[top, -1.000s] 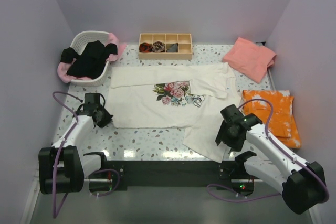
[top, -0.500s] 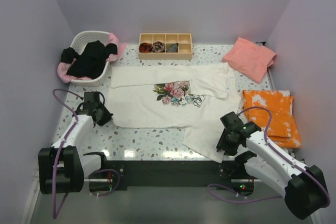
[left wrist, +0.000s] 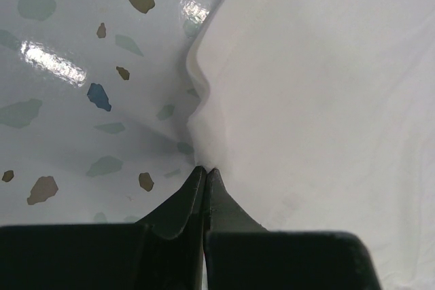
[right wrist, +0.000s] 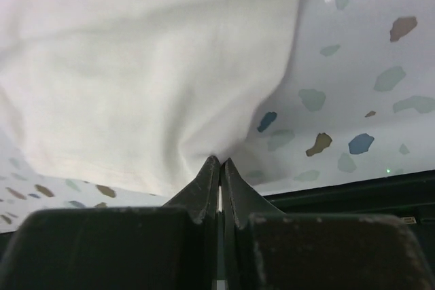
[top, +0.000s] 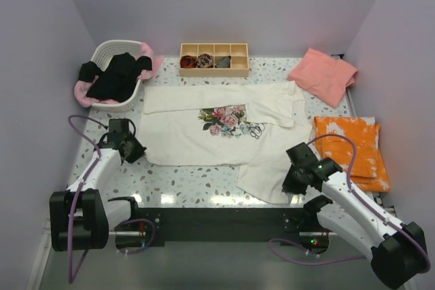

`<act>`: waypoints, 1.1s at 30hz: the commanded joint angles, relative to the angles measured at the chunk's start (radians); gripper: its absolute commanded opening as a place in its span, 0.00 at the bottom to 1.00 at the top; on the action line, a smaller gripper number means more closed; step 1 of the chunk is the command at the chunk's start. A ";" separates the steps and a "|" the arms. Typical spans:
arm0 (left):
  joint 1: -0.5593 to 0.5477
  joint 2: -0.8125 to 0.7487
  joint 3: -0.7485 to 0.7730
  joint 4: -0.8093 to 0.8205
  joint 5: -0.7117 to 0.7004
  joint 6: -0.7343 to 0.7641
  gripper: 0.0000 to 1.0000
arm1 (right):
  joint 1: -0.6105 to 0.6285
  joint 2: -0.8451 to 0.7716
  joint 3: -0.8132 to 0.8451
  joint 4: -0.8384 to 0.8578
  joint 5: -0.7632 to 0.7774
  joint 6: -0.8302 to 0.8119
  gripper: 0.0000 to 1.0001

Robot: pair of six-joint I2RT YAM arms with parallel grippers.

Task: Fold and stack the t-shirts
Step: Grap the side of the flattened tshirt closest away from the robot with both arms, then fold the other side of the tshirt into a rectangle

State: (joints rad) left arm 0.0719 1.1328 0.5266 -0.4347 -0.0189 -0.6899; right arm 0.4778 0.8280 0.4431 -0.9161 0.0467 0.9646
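Note:
A large cream-white t-shirt [top: 204,127] with a rose print lies spread across the middle of the table. My left gripper [top: 138,152] is shut on its left hem corner; the left wrist view shows the cloth [left wrist: 312,86] puckered at the closed tips [left wrist: 205,169]. At the near right, my right gripper [top: 289,185] is shut on the shirt's near-right edge, where the fabric [right wrist: 149,73] bunches into the closed tips [right wrist: 219,161]. A salmon-pink t-shirt [top: 325,75] lies folded at the back right. Black [top: 115,76] and light pink [top: 146,51] t-shirts fill the white basket [top: 119,105].
A wooden tray [top: 214,68] with small rolled cloth bundles stands at the back centre. A folded orange-and-white patterned cloth [top: 355,149] lies at the right edge, close to my right arm. The table's black front rail [top: 217,216] runs just in front of the right gripper.
My right gripper moved down and toward the near edge of the shirt and closed on its fabric. The left gripper stayed shut on the left corner.

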 commanded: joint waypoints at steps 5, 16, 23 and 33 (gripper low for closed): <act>0.008 0.005 0.047 0.005 -0.006 0.012 0.00 | 0.005 -0.037 0.172 0.055 0.169 -0.033 0.00; 0.009 0.015 0.098 -0.035 -0.067 0.010 0.00 | 0.004 0.065 0.338 0.102 0.410 -0.145 0.00; 0.011 0.031 0.101 -0.030 -0.058 0.001 0.00 | -0.001 0.066 0.381 0.138 0.495 -0.204 0.00; 0.012 0.084 0.136 0.008 -0.053 -0.005 0.00 | -0.057 0.149 0.437 0.239 0.472 -0.297 0.00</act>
State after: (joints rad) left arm 0.0719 1.2007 0.5968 -0.4648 -0.0589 -0.6926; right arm 0.4484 0.9661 0.8341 -0.7593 0.4873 0.7185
